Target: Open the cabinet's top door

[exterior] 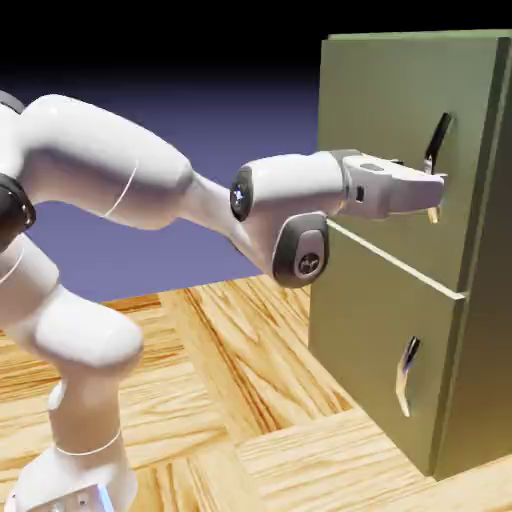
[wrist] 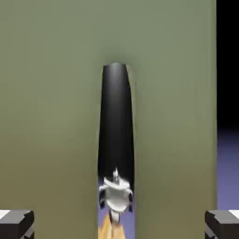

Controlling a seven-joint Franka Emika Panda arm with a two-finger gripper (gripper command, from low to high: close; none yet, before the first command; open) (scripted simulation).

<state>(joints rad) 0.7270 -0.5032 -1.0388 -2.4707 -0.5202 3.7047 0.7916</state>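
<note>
While the white arm (exterior: 110, 190) reaches level across the wooden counter (exterior: 220, 400), its gripper (exterior: 432, 190) sits at the handle (exterior: 436, 145) of the top door (exterior: 400, 140).
At the exterior view's right, the cabinet (exterior: 480, 300) stands on the counter as a tall, boxy olive-green block with two flat front panels. Both doors lie flush and closed; a thin slanting seam divides the top door from the lower door (exterior: 385, 340). Each carries a curved handle, dark above and silvery below, and the lower handle (exterior: 407, 372) is well apart from the gripper. Seen from the hand, the top handle is a long dark, glossy bar mirroring the arm, centred between two grey fingers (wrist: 17, 223) held wide apart, neither touching it.
</note>
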